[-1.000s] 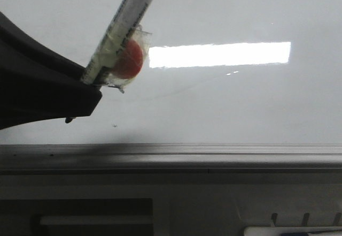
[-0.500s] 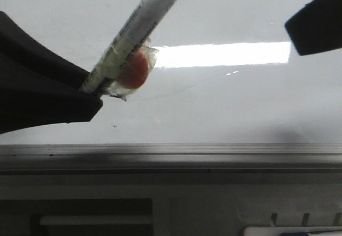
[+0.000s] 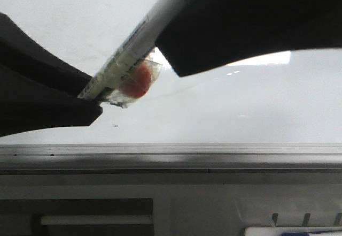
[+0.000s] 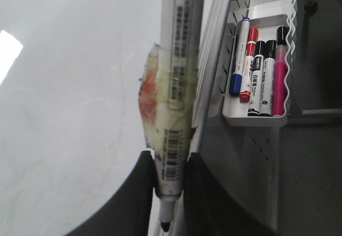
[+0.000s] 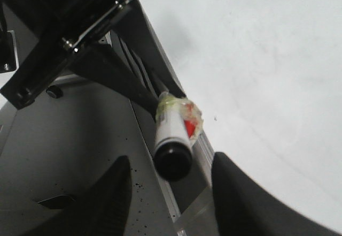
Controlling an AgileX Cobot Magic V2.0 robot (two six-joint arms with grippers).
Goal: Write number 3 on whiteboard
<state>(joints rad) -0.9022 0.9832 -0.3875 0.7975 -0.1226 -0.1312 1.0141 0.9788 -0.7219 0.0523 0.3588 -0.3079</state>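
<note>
My left gripper [image 3: 92, 101] is shut on a white marker [image 3: 143, 32] wrapped in yellowish tape with a red blob [image 3: 140, 81]. The marker slants up to the right over the whiteboard [image 3: 251, 107]. In the left wrist view the jaws [image 4: 170, 177] clamp the barrel [image 4: 179, 59] just behind its bare black nib [image 4: 165, 226]. My right gripper [image 3: 176, 54] is open, its fingers either side of the marker's black rear end [image 5: 172, 162] without touching it. No black number 3 shows on the whiteboard [image 5: 267, 59], only faint grey traces.
A grey metal rail [image 3: 171, 153] runs along the board's near edge. A white tray [image 4: 262, 115] beside the board holds several markers. The left arm's dark body [image 5: 69, 27] fills one corner of the right wrist view.
My right gripper has come in from the upper right and now covers the marker's rear end. The marker has shifted slightly to the right in my left gripper's hold.
</note>
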